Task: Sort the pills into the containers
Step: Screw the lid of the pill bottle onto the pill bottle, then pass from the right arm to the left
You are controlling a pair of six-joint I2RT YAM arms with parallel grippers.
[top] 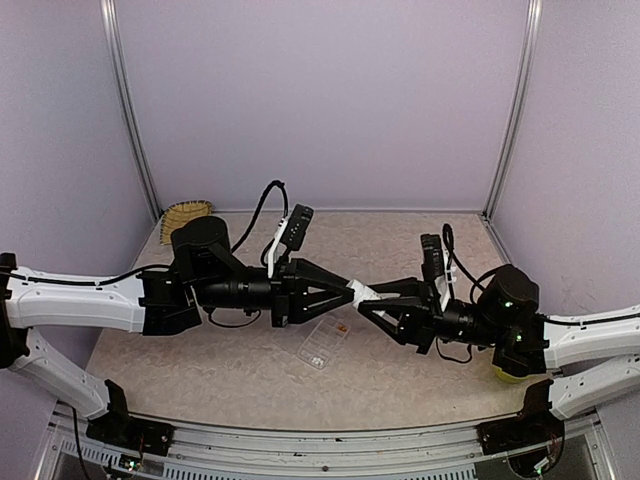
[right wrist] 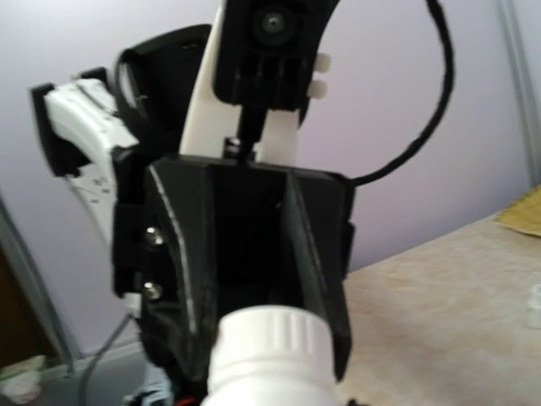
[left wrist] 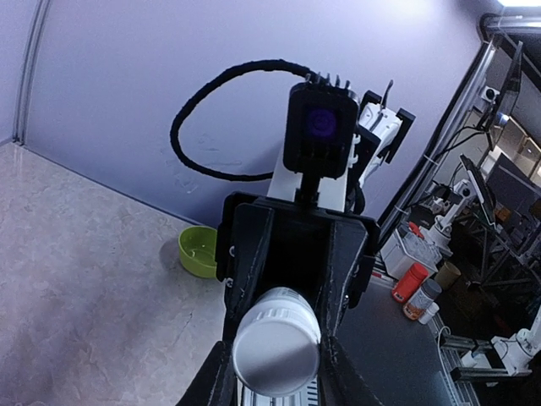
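A small white bottle [top: 361,293] hangs in the air between the two arms, above the table. My left gripper [top: 351,292] is shut on its ribbed cap [left wrist: 276,338], a finger on each side. My right gripper [top: 371,302] is shut on the bottle's body [right wrist: 266,364] from the opposite side. In the right wrist view the left gripper's black fingers [right wrist: 314,254] flank the cap. The clear organizer box [top: 322,343] lies on the table below the bottle, with a few orange pills [top: 341,327] at its far end. Its cells are small, but their dividers can be seen.
A yellow-green bowl [top: 510,373] sits by the right arm's elbow and also shows in the left wrist view [left wrist: 199,250]. A woven basket [top: 186,212] rests at the back left corner. Purple walls close the back and sides.
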